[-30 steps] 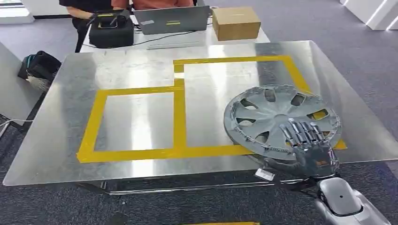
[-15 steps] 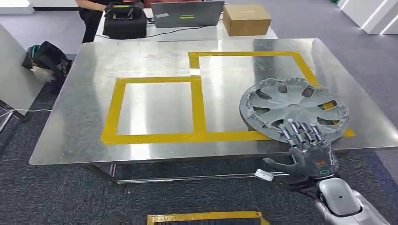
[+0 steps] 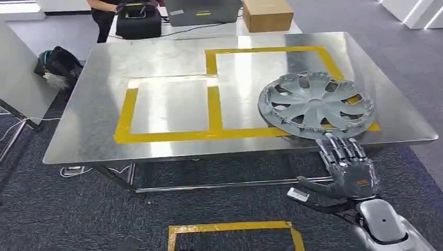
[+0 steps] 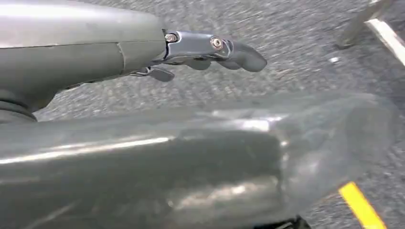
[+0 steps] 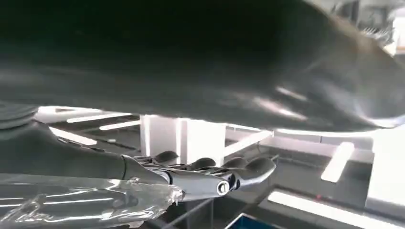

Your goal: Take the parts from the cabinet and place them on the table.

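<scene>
A grey wheel cover point(image 3: 317, 104) lies flat on the metal table point(image 3: 156, 57), at its near right, partly over the yellow tape. My right hand point(image 3: 347, 167) hangs just in front of the table's near edge, below the wheel cover and apart from it, fingers spread and holding nothing. In the right wrist view the right hand's fingers point(image 5: 210, 174) reach out straight and bare under a dark surface. In the left wrist view my left hand point(image 4: 210, 47) hangs over the grey carpet with nothing in it, fingers stretched out.
Yellow tape point(image 3: 211, 104) marks two rectangles on the table; another taped frame point(image 3: 235, 227) lies on the floor near me. Behind stands a table with a laptop point(image 3: 203, 10), a cardboard box point(image 3: 267, 14) and a black case point(image 3: 138, 21). A bag point(image 3: 57, 65) sits at the left.
The whole view has drawn back from the table. My right hand, resting on the wheel cover's near rim a second ago, is off it and in front of the table edge; the cover stays put.
</scene>
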You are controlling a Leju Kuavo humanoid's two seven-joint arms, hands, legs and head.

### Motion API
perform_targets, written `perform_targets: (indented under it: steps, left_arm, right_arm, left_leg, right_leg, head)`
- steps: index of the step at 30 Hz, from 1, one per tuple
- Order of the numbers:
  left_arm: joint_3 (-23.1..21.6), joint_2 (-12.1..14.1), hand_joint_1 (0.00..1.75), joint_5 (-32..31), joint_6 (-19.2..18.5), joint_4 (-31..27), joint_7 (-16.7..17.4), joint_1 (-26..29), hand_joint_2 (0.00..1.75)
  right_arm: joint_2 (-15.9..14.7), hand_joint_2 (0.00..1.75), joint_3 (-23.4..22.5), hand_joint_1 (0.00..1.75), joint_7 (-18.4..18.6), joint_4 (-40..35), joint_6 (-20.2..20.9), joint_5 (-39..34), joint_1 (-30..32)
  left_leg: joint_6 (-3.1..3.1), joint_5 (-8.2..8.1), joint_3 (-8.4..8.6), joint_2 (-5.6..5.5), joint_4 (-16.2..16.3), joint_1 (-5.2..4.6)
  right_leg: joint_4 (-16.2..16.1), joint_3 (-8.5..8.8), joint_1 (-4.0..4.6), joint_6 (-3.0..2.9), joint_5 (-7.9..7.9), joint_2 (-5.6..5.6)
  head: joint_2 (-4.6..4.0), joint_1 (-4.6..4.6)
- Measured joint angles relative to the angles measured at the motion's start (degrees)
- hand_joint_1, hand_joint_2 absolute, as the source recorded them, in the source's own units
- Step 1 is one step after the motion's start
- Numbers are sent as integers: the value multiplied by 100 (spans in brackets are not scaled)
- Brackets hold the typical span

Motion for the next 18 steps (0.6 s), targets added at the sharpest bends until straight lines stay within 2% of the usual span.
perform_targets:
  steps: [1, 2, 3, 4, 5, 7, 8, 9, 10, 11, 12, 13, 14, 15, 16, 17, 18]
  left_arm:
    - [0, 2, 0, 0, 0, 0, 0, -3, 0]
    - [0, 2, 0, -2, -2, 0, 0, -11, 0]
    - [0, -9, 0, -7, -7, 0, 0, -28, 0]
    - [0, -24, 0, -7, -13, -2, 0, -52, 0]
    - [0, -26, 0, -9, -15, -4, 0, -68, 0]
    - [0, -24, 0, -9, -20, -4, 2, -60, 0]
    - [0, -15, 0, -7, -20, -4, 7, -32, 0]
    - [2, -9, 0, -7, -20, -4, 11, -27, 0]
    - [2, -2, 0, -7, -22, -4, 13, -27, 0]
    - [2, -7, 0, -9, -22, -4, 15, -30, 0]
    - [2, -13, 0, -11, -24, -4, 15, -31, 0]
    - [2, -13, 0, -11, -24, -4, 15, -30, 0]
    - [2, -11, 0, -11, -24, -4, 15, -29, 0]
    - [2, -11, 0, -11, -24, -4, 20, -29, 0]
    - [2, -11, 0, -11, -24, -4, 20, -29, 0]
    - [2, -13, 0, -11, -26, -4, 20, -30, 0]
    - [2, -13, 0, -11, -26, -4, 20, -34, 0]
  right_arm:
    - [-4, 0, -28, 0, -9, -46, 19, -42, 44]
    - [-17, 0, -67, 0, -17, -96, 26, -83, 87]
    - [-39, 0, -96, 0, -20, -160, 33, -103, 129]
    - [-76, 0, -138, 0, -22, -232, 33, -122, 175]
    - [-105, 0, -168, 0, -35, -273, 33, -135, 190]
    - [-131, 0, -208, 0, -35, -321, 41, -159, 284]
    - [-144, 0, -218, 0, -35, -341, 55, -166, 364]
    - [-168, 0, -231, 0, -35, -358, 72, -179, 428]
    - [-183, 0, -247, 0, -35, -378, 81, -183, 486]
    - [-201, 0, -269, 0, -31, -404, 90, -203, 502]
    - [-214, 0, -284, 0, -31, -433, 109, -229, 504]
    - [-216, 0, -297, 0, -26, -448, 116, -240, 523]
    - [-221, 0, -315, 0, -22, -459, 133, -249, 555]
    - [-225, 0, -321, 0, -22, -463, 133, -251, 587]
    - [-227, 0, -330, 0, -20, -474, 133, -251, 600]
    - [-227, 0, -341, 0, -20, -492, 133, -251, 600]
    - [-229, 0, -352, 0, -17, -511, 133, -253, 595]
  left_leg:
    - [-24, 219, 253, 2, -281, 26]
    - [-55, 341, 625, 5, -763, 55]
    - [-84, 265, 1008, 6, -1240, 95]
    - [-71, 106, 1292, -13, -1707, 85]
    - [50, 44, 1267, -17, -1747, 61]
    - [154, 112, 1190, -13, -1731, 17]
    - [236, 194, 1120, 1, -1748, 16]
    - [296, 258, 1070, 17, -1750, 19]
    - [344, 324, 991, 15, -1750, 10]
    - [366, 390, 907, 16, -1748, -5]
    - [381, 461, 820, 17, -1744, -27]
    - [390, 525, 738, 18, -1738, -43]
    - [391, 585, 658, 19, -1734, -56]
    - [391, 650, 577, 19, -1733, -68]
    - [384, 710, 500, 18, -1731, -78]
    - [374, 771, 435, 17, -1730, -81]
    - [356, 825, 397, 14, -1727, -81]
  right_leg:
    - [25, -90, -22, 35, 54, 1]
    - [54, -174, -44, 82, 102, 3]
    - [99, -213, -33, 130, 137, 7]
    - [161, -285, -25, 168, 160, 0]
    - [155, -304, -20, 216, 226, 0]
    - [65, -307, -60, 284, 364, 0]
    - [46, -325, -86, 325, 437, 4]
    - [119, -389, -98, 335, 241, 9]
    - [394, -517, -88, 337, -148, 20]
    - [846, -627, -74, 346, -531, 40]
    - [1346, -740, -60, 347, -821, 48]
    - [1733, -802, -45, 339, -974, 48]
    - [1946, -782, -31, 324, -961, 48]
    - [1917, -640, -17, 303, -790, 48]
    - [1656, -386, -4, 274, -561, 50]
    - [1189, -19, 8, 242, -366, 51]
    - [634, 391, 22, 214, -341, 56]
  head:
    - [0, 2]
    - [0, 0]
    - [0, -13]
    - [0, -26]
    - [0, -9]
    - [0, -15]
    - [0, -20]
    - [0, -9]
    - [0, -2]
    - [0, 2]
    - [0, 5]
    - [0, 2]
    - [0, 4]
    - [0, 6]
    - [0, 2]
    - [0, 4]
    - [0, 2]
